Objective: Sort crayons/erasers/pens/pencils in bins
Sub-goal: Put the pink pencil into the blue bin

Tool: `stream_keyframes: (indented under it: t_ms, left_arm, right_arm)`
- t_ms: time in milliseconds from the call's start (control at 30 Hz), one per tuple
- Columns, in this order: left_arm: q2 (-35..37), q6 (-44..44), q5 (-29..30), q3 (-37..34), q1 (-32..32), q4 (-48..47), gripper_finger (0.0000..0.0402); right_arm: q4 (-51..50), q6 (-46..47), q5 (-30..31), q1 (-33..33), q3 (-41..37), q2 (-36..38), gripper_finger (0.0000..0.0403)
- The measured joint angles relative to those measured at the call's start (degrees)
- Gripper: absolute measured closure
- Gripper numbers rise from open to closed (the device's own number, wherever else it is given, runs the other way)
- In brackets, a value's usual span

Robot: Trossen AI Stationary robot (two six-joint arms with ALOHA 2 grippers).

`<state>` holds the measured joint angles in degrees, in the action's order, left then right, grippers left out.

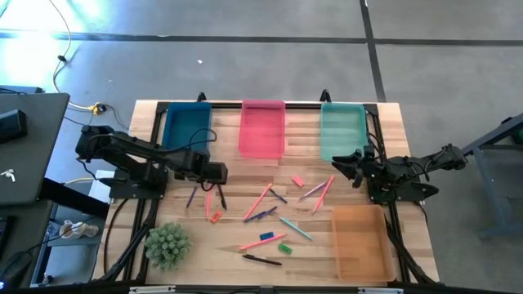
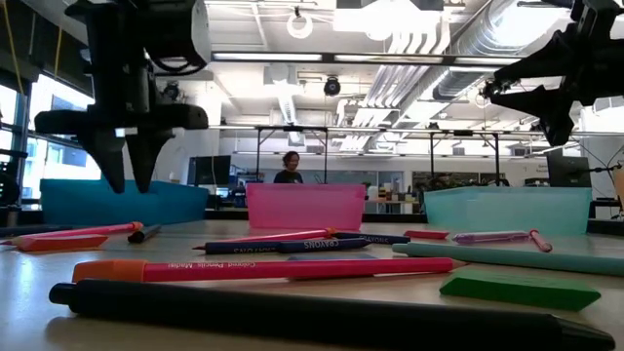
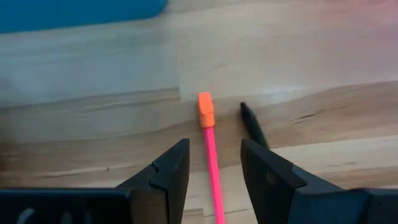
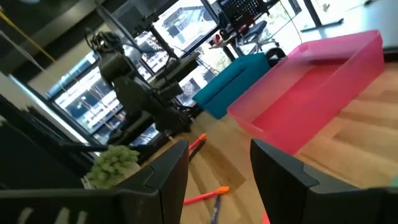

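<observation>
Fingers of left tool (image 3: 214, 171) straddle a pink stick (image 3: 212, 168), unclosed.

Two dark jointed arms; black cabling

Pale wooden table top (image 1: 245, 175): visible grain, smooth, slight sheen, board seams showing. Dark blue translucent plastic bin (image 1: 186, 126), pink translucent plastic bin (image 1: 262, 127), teal-green translucent plastic bin (image 1: 341, 129), orange translucent plastic bin (image 1: 361, 241): smooth, glossy walls, wood showing through bottoms. Black left gripper (image 3: 214, 177) fingers: matt, hard plastic look. Black right gripper (image 4: 219, 171) fingers: same matt finish. Thin pink stick with orange cap (image 3: 210, 149): smooth, satin. Green blocky eraser (image 2: 519, 291): dull, rubbery. Green spiky plant ball (image 1: 167, 244): rough, bristly.
</observation>
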<state>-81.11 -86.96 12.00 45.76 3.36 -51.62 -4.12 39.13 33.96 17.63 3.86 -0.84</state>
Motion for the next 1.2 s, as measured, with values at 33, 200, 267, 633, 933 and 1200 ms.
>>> stream_keyframes:
  t_ms: [33, 200, 267, 633, 933, 1200]
  left_arm:
    - [-0.56, -0.06, -0.27, 0.00, 0.00, 0.00, 0.0271]
    - [-3.06, -0.13, -0.93, 0.00, 0.11, 0.89, 0.0271]
    - [-4.06, -0.18, -0.95, 0.00, 0.11, 0.92, 0.0271]
    - [-7.97, -0.02, 0.23, -0.02, 1.25, 2.10, 0.0271]
    - [-11.52, 3.13, 0.59, -0.01, 3.78, 4.84, 0.0271]
    - [-13.23, 5.69, -0.67, 0.20, 4.89, 5.55, 0.0280]
  right_arm:
    - [0.00, 0.89, 0.03, -0.02, -0.02, 0.00, 0.0238]
    - [-0.04, 0.92, -0.13, -0.02, -0.02, 0.02, 0.0238]
    - [-0.07, 0.99, -0.13, -0.02, -0.02, 0.00, 0.0238]
    - [-0.35, 0.95, -0.15, 0.00, -0.02, 0.00, 0.0238]
    - [-0.35, 0.96, -0.18, 0.00, -0.01, 0.00, 0.0238]
    - [-0.33, 0.94, -0.18, -0.01, -0.02, 0.01, 0.0238]
